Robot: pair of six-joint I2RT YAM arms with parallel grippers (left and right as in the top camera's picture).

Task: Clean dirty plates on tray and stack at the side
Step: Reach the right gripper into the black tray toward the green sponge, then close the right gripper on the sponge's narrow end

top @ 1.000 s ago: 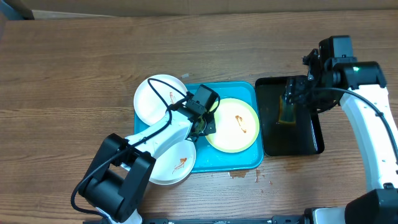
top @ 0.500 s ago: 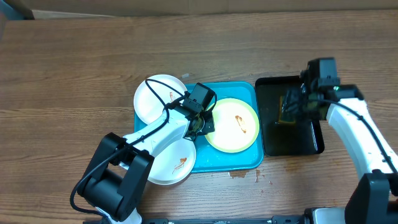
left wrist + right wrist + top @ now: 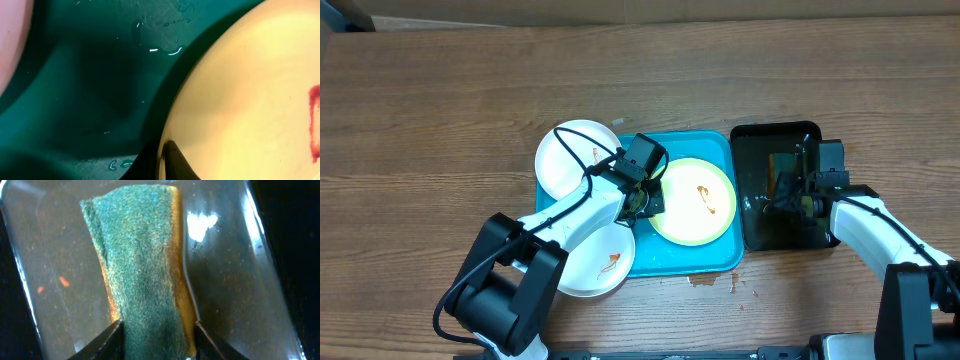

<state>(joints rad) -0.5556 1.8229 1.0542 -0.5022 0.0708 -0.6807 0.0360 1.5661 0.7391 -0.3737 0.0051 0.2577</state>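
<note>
Plates (image 3: 577, 158) lie mid-tabletop (image 3: 440, 120) on the tray (image 3: 690, 258), two white ones overhanging its back and front edges. The smeared green-rimmed plate (image 3: 693, 200) is just left of the black tray (image 3: 775, 128). There the sponge (image 3: 142, 265) runs lengthwise between the right pincer's (image 3: 157, 340) fingers, which flank its long sides; whether they pinch yet I cannot tell. The left pincer (image 3: 642, 200) sits at that plate's left rim, its state unclear.

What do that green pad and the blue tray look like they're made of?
The sponge: likely yellow foam with a green, fuzzy, fibrous scouring face, matte. The tray: probably moulded plastic, smooth and glossy; droplets glint on it.
</note>
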